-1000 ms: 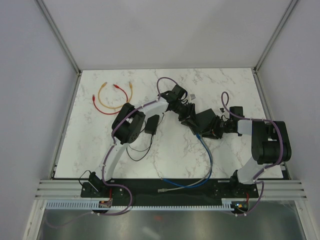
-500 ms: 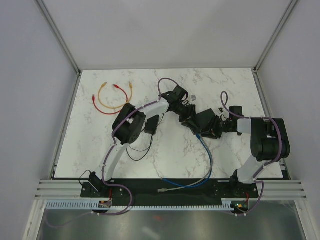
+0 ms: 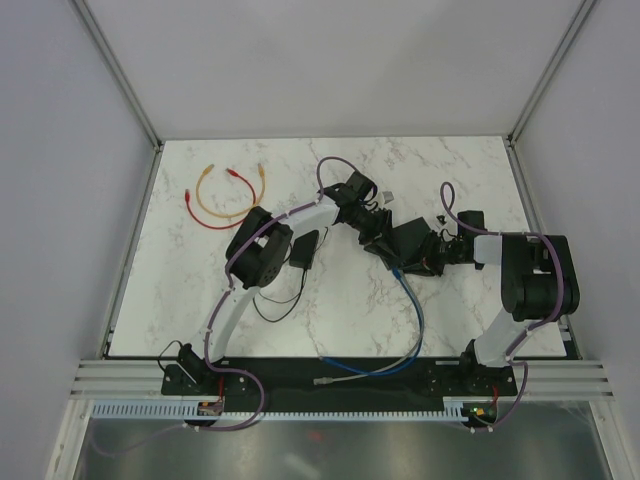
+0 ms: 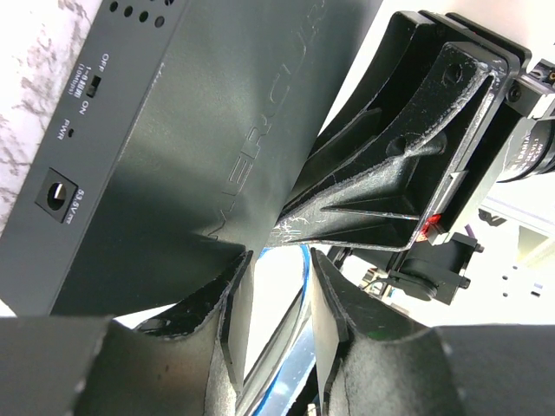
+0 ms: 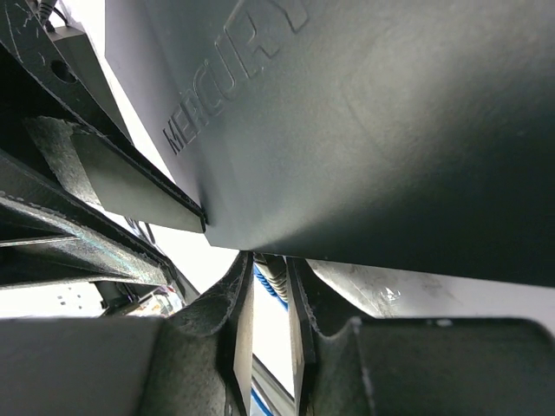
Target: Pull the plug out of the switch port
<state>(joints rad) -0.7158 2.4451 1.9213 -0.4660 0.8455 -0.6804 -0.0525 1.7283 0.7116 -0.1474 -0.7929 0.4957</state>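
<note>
Your right fingers stand narrow, one on either side of the plug. Its ribbed pale boot all but fills the gap, but you cannot tell from here whether they already pinch it. Just past the tips, the plug goes in under the edge of the switch. So the thing to pull lies right between these fingers, with its long axis running along them, back toward your wrist. I judge that the move turns on a straight draw along that line, away from the port edge. A sideways tug would likely lever the plug in its socket.

Your left fingers also stand at a narrow gap, at the same end of the switch. The blue cable runs through that gap with light showing beside it, so they do not look clamped on it. Whether they bear on the switch is unclear. The right arm is the one on the plug.

The switch is a flat, matte black box with lettering pressed into its broad face. One narrow side carries a round power socket and a small slider. From above, it lies between the two arms, about mid-way across the white marbled surface. The cable is glossy and round, and it curves off toward the near edge.
</note>
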